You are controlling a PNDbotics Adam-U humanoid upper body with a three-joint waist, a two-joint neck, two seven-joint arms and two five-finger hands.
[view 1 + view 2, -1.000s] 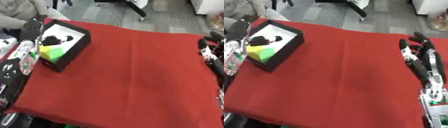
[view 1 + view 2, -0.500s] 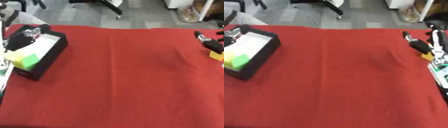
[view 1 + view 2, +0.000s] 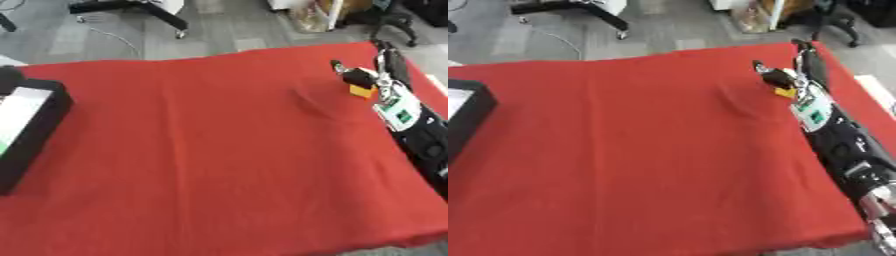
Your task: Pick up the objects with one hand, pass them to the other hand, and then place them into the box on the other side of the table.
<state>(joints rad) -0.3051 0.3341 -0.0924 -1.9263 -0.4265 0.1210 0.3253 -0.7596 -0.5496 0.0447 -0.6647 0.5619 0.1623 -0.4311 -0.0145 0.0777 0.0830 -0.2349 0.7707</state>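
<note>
The right hand (image 3: 372, 75) lies over a yellow block (image 3: 360, 91) on the red cloth (image 3: 210, 145), finger state indiscernible; black box (image 3: 26, 135) at far left.

- The box (image 3: 31, 132) at the left is cut by the picture's edge; only its right wall and part of its pale inside show, and any contents cannot be made out.
- A small yellow-orange object (image 3: 360, 91) at the far right is partly covered by the right hand (image 3: 366, 75), so its shape is unclear.
- That hand's fingers are blurred; their pose cannot be read.
</note>
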